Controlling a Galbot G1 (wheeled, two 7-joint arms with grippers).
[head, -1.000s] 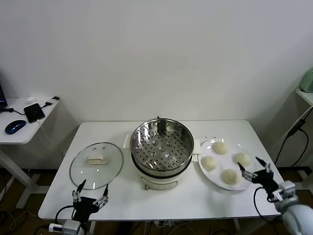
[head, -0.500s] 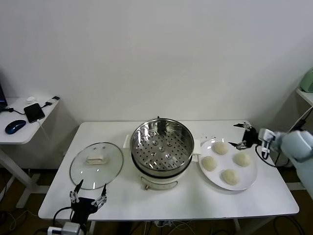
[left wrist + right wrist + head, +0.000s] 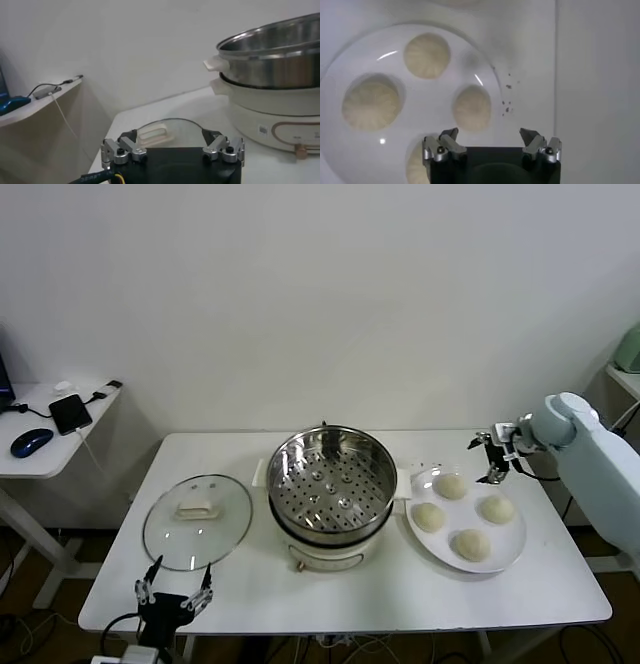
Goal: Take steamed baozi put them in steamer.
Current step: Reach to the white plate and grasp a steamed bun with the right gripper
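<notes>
Several cream-white steamed baozi (image 3: 451,486) lie on a flat white plate (image 3: 517,540) to the right of the steamer (image 3: 326,484), a shiny steel pot with a perforated tray and a cream base. The tray holds nothing. My right gripper (image 3: 492,454) hovers open above the plate's far edge, close to the farthest bun. In the right wrist view the baozi (image 3: 472,108) sit on the plate (image 3: 350,65) beyond the open gripper (image 3: 490,136), with nothing between its fingers. My left gripper (image 3: 172,596) hangs open at the table's front edge, near the lid.
A round glass lid (image 3: 197,520) with a white handle lies left of the steamer; the left wrist view shows the lid (image 3: 160,131) and the steamer (image 3: 280,45) ahead. A side table (image 3: 40,459) with a phone and a mouse stands far left.
My right arm has swung from the plate's near right side up and round to its far edge. The left gripper has stayed at about the same height. The baozi have not moved.
</notes>
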